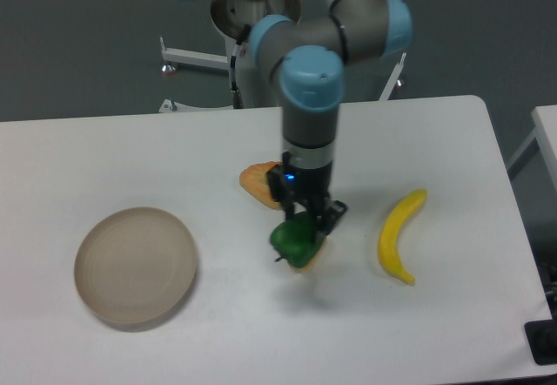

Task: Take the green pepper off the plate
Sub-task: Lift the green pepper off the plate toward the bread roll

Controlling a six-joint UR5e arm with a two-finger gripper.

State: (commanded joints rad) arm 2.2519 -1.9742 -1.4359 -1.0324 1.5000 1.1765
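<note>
The green pepper (293, 240) hangs above the table near its middle, well to the right of the plate. My gripper (304, 226) is shut on the pepper from above, its dark fingers on either side of it. The plate (135, 266), round and beige, lies at the left front of the table with nothing on it. The pepper covers most of a yellow-orange pepper behind it.
An orange-brown pastry-like piece (258, 182) lies just behind the gripper, partly covered by the arm. A banana (399, 235) lies to the right. The table's right edge runs down past the banana.
</note>
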